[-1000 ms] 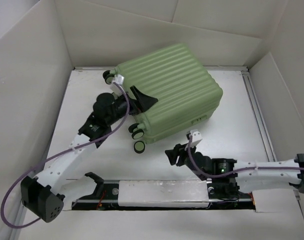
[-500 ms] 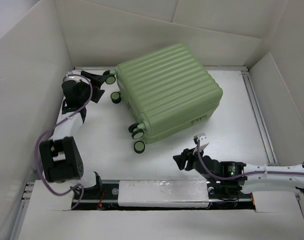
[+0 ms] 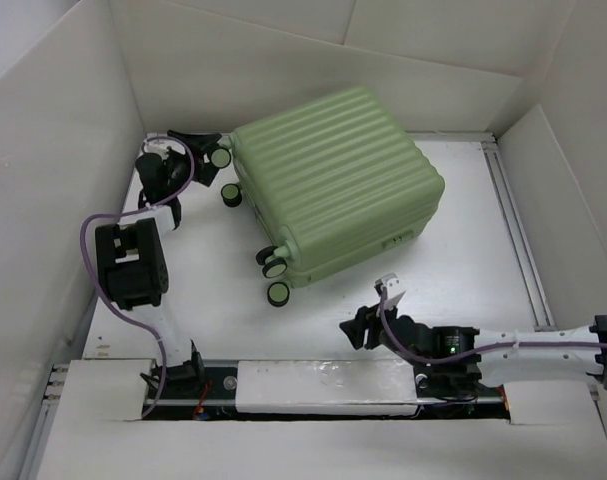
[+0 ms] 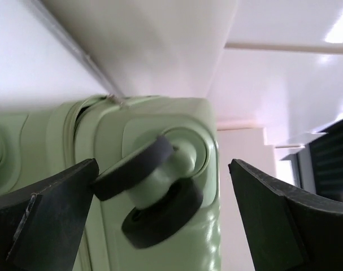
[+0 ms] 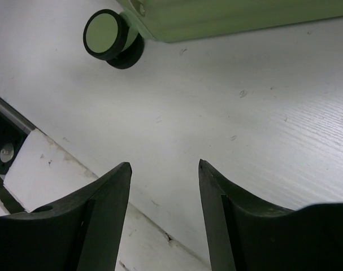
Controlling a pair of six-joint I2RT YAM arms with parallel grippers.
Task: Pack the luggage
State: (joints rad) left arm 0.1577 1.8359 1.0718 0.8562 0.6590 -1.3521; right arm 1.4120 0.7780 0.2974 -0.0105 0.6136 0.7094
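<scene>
Luggage lies flat and shut in the upper middle of the top view, on the white table. It is a pale green hard shell, smooth and slightly glossy, with rounded corners and parallel grooves across its upper face. We count four small casters along its lower left end, each with a black rim around a pale green hub.

The left gripper is spread wide, with its two flat black fingers on either side of the uppermost caster. We cannot tell whether either finger touches it. The right gripper, at the lower middle of the top view, is spread as well, with nothing between its two matte black fingers. It hangs over bare table near the lowest caster. We count two purple cables, one along each arm.
</scene>
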